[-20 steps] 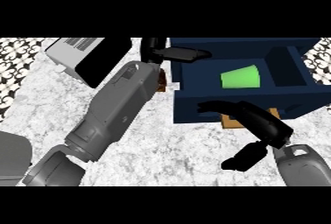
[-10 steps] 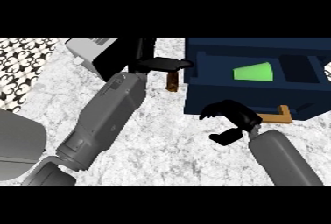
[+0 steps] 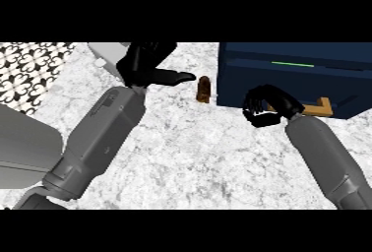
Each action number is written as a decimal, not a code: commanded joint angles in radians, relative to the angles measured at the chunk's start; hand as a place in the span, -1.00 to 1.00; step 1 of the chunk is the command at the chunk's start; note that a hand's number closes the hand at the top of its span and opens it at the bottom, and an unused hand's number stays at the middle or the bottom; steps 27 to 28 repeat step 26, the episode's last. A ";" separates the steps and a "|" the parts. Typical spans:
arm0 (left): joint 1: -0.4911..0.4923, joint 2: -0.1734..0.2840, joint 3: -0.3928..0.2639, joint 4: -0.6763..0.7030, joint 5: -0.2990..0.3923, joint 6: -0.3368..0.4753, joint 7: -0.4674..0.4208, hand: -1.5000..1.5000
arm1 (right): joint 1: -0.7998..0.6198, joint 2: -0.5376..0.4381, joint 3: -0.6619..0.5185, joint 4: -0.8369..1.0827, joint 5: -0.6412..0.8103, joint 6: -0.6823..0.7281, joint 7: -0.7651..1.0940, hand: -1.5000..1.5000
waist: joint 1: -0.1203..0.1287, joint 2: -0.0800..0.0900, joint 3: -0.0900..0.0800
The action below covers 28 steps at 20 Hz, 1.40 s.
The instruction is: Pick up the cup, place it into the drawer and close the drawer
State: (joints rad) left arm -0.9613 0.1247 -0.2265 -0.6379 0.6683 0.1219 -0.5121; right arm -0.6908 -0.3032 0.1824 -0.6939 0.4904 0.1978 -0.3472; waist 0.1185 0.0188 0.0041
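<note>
Head view, looking steeply down on the speckled white marble counter point(image 3: 196, 147): the dark navy box-shaped drawer point(image 3: 291, 81) sits at the upper right, and it is nearly shut. Only a thin bright green sliver of the cup point(image 3: 293, 64) shows through the narrow slot along the drawer's top, so the cup is inside, tucked out of the way.

The right hand point(image 3: 267, 106) is pressed up against the drawer's front face, fingers curled in a bunch just beside the tan wooden bracket-shaped handle point(image 3: 320, 107). It does not seem to wrap the handle; I'd say the knuckles are placed against the panel to push it inward, which would explain the bent wrist and the forearm lined up behind it. The fingers are closed on themselves, holding nothing that I can see.

The left hand point(image 3: 149, 66) hangs over the counter's upper middle, fingers and thumb extended and relaxed, with nothing in it; it looks parked clear of the drawer's path. A small brown upright cylinder point(image 3: 203, 90) stands between the two hands, just left of the drawer, touching neither. A pale grey box point(image 3: 109, 56) lies partly hidden behind the left hand.

Judging by the remaining slot, a short final push is all that's left.
</note>
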 commanded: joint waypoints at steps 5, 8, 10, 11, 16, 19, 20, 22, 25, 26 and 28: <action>0.071 0.039 -0.023 -0.081 -0.001 -0.053 0.036 -1.00 | -0.215 -0.058 -0.150 0.205 -0.049 -0.073 -0.014 1.00 | 0.050 0.014 0.001; 0.081 0.079 -0.016 -0.074 0.000 -0.078 0.044 -1.00 | -0.245 -0.120 -0.177 0.208 -0.075 -0.023 -0.020 1.00 | 0.048 0.024 0.001; 0.111 0.049 -0.017 -0.092 0.007 -0.083 0.017 -1.00 | -0.252 -0.117 -0.191 0.208 -0.093 -0.018 -0.008 1.00 | 0.065 0.028 0.000; 0.109 0.081 -0.017 -0.100 0.004 -0.094 0.033 -1.00 | -0.255 -0.132 -0.199 0.202 -0.102 -0.008 -0.006 1.00 | 0.074 0.022 0.001; 0.105 0.079 -0.017 -0.117 0.015 -0.115 0.047 -1.00 | -0.255 -0.154 -0.210 0.177 -0.127 0.025 -0.010 1.00 | 0.089 0.030 0.000; 0.126 0.093 -0.019 -0.123 0.011 -0.128 0.038 -1.00 | -0.253 -0.174 -0.225 0.160 -0.152 0.059 -0.013 1.00 | 0.096 0.030 -0.001; 0.133 0.075 -0.023 -0.131 0.017 -0.127 0.042 -1.00 | -0.254 -0.185 -0.225 0.154 -0.154 0.072 -0.001 1.00 | 0.102 0.025 -0.002; 0.131 0.070 -0.024 -0.132 0.014 -0.125 0.036 -1.00 | -0.247 -0.184 -0.228 0.143 -0.166 0.087 -0.011 1.00 | 0.100 0.034 -0.001; 0.139 0.084 -0.019 -0.141 0.019 -0.138 0.036 -1.00 | -0.230 -0.190 -0.229 0.134 -0.172 0.096 -0.008 1.00 | 0.104 0.030 -0.001; 0.144 0.076 -0.025 -0.136 0.018 -0.140 0.044 -1.00 | -0.242 -0.191 -0.227 0.127 -0.176 0.112 -0.001 1.00 | 0.102 0.033 -0.002; 0.144 0.076 -0.025 -0.136 0.018 -0.140 0.044 -1.00 | -0.242 -0.191 -0.227 0.127 -0.176 0.112 -0.001 1.00 | 0.102 0.033 -0.002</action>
